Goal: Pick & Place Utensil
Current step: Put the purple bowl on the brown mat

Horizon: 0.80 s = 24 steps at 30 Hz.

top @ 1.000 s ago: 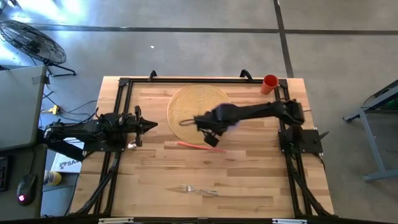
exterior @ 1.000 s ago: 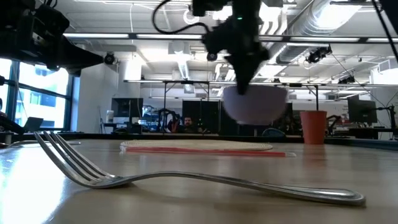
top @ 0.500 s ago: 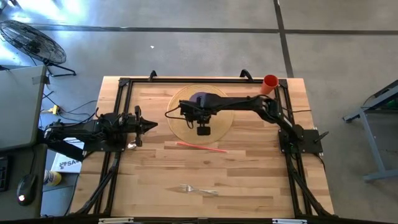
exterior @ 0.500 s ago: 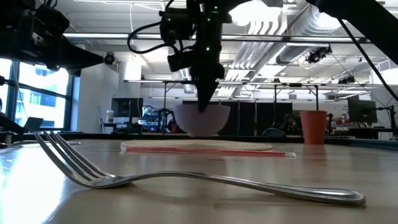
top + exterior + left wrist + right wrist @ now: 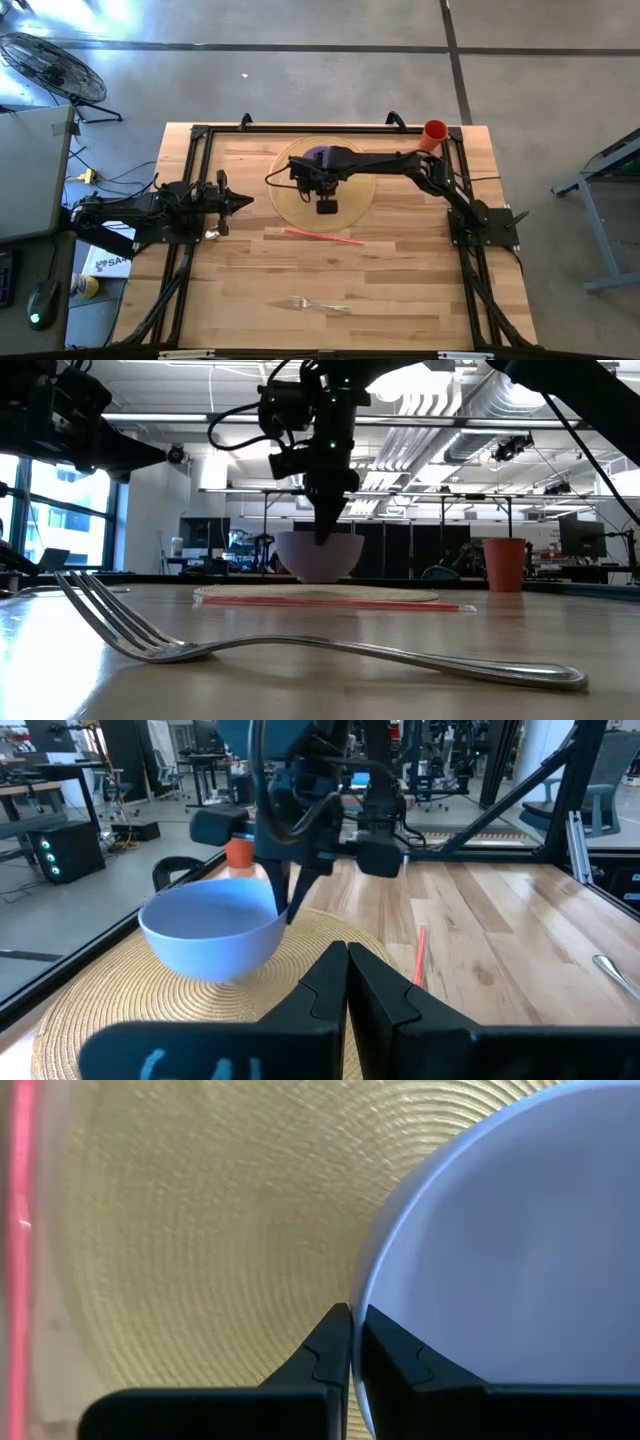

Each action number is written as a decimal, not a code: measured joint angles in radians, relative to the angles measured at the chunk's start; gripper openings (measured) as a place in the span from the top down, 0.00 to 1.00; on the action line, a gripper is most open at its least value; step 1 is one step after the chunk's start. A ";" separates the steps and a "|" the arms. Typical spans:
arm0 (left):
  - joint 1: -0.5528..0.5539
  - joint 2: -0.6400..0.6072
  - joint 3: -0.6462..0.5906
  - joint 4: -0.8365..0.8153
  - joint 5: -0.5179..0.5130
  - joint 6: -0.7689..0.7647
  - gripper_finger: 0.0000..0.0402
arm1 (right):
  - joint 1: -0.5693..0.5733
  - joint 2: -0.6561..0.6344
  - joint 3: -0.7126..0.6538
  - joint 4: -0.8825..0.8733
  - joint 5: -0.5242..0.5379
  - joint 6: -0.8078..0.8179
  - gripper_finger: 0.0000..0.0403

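Observation:
The small silver fork (image 5: 320, 304) lies flat on the near part of the table, no gripper near it; it fills the foreground of the low view (image 5: 300, 650). My right gripper (image 5: 319, 180) reaches over the round woven mat (image 5: 290, 200), shut on a purple bowl (image 5: 322, 158). The bowl hangs upright low over the mat (image 5: 320, 555); whether its base touches the mat I cannot tell. My left gripper (image 5: 240, 201) waits at the table's left side, shut (image 5: 347, 952), pointing at the bowl (image 5: 215, 935). My right gripper holds the bowl by its rim (image 5: 362, 1295), on the side facing the table's near edge. One finger (image 5: 330, 1335) is outside the wall and the other inside. The fingers come from above, pointing down (image 5: 325, 530). The bowl sits upright below them.
A thin red-pink straw (image 5: 325, 236) lies on the wood just near of the mat. An orange cup (image 5: 434, 134) stands at the far right corner. Black frame rails (image 5: 190, 180) run along the table's sides. Bare wood lies between straw and fork.
My right arm has carried the bowl toward the table's far left, from above the straw to over the mat, then lowered it a little. The gripper stays shut on the rim throughout. The fork and straw have not moved.

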 joint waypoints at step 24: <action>0.000 0.000 0.000 0.000 0.000 0.000 0.98 | -0.002 0.000 -0.033 0.018 -0.019 0.001 0.97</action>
